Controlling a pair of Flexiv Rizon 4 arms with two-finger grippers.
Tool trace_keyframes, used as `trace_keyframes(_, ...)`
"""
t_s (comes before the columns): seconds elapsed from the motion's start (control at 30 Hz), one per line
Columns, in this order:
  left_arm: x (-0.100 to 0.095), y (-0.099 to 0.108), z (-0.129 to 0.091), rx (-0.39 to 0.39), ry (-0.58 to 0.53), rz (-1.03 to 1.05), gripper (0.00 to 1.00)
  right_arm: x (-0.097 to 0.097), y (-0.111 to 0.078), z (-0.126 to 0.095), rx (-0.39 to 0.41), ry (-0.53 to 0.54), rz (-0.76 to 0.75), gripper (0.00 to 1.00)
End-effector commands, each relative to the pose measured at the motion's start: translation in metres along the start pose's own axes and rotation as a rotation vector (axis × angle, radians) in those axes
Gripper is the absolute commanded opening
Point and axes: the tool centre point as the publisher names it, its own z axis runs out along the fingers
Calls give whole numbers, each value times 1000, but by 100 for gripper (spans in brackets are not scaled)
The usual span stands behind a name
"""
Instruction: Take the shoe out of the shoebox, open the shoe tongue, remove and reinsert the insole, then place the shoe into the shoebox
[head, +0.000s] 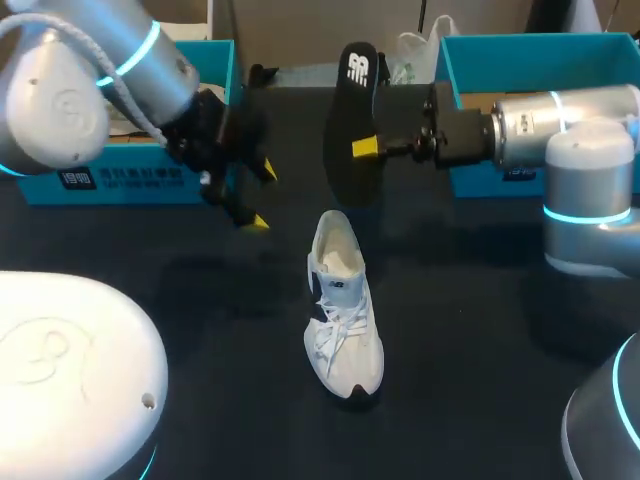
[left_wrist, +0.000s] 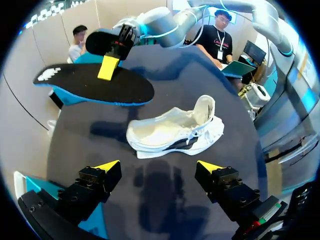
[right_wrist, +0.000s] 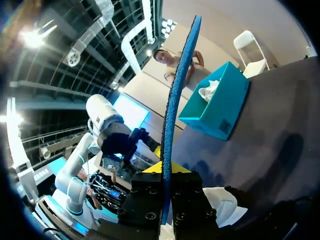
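Head view: grips insole (head: 355, 95) edge-on in clenched right gripper (head: 368, 148), aloft beyond shoe (head: 340, 300), likely readying reinsertion; hangs left gripper (head: 263, 196) released, empty, nearby.

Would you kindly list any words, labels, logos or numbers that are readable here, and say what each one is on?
No text reads clearly.
insole: a white logo at its upper end, a mark rather than legible words.
left teal box: white print on its front, too blurred to read.
right teal box: small dark label on its front, too small to read.
shoe: a dark side mark, unreadable.
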Motion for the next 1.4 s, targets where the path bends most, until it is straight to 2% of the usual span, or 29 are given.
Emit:
trace_keyframes(0.03,-13,-4,11,-74,36,-4,100,1,-15,-1,-91,-12,-2,0)
trace_keyframes(0.27,-13,-4,11,-74,36,-4,100,1,-15,-1,-91,-12,-2,0)
trace_keyframes(0.33,-17,-4,24,-36,55,-5,100,1,-15,-1,-91,-12,-2,0)
trace_keyframes(0.37,-18,-3,31,-60,43,-12,100,-1,-16,1,-91,-8,-2,0)
trace_keyframes(0.43,-20,-1,39,-17,47,3,100,-7,-19,5,-90,-12,-15,0)
trace_keyframes(0.6,-19,4,60,-49,8,41,100,-16,-27,8,-101,15,-24,0)
trace_keyframes(0.73,-15,8,74,-46,-9,38,100,-22,-35,7,-118,35,-35,0)
trace_keyframes(0.83,-12,8,74,-26,1,32,100,-25,-41,9,-104,57,-22,0)
trace_keyframes(1.13,-12,8,74,-26,1,32,100,-25,-41,9,-104,57,-22,0)
trace_keyframes(1.4,-3,14,93,-23,-2,26,100,-27,-37,15,-113,56,-63,0)
